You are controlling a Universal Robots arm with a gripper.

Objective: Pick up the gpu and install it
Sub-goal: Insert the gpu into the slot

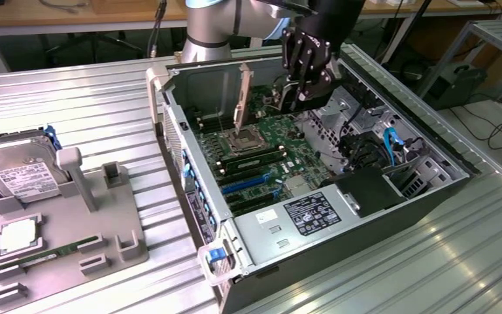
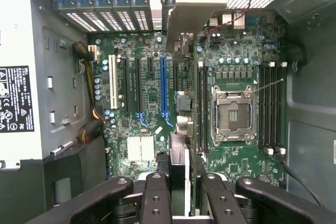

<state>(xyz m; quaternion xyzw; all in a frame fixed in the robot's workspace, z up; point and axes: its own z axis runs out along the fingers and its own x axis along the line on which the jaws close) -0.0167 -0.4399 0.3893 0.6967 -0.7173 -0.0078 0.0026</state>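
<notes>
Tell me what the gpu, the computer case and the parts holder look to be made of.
The gpu: seemingly green fibreglass-type board, edge-on. The computer case: bare sheet metal, dull grey, with punched vent holes. The parts holder: matte grey, probably plastic, possibly printed; blocky moulded posts.

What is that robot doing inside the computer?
The robot's black hand is reaching down into an open computer case that lies on its side on a metal table. It grips a thin card, the gpu, held on edge above the green motherboard, over the slots there. The card is not pushed into a slot yet. On the exterior view's left, a hard drive sits in a grey holder.
</notes>
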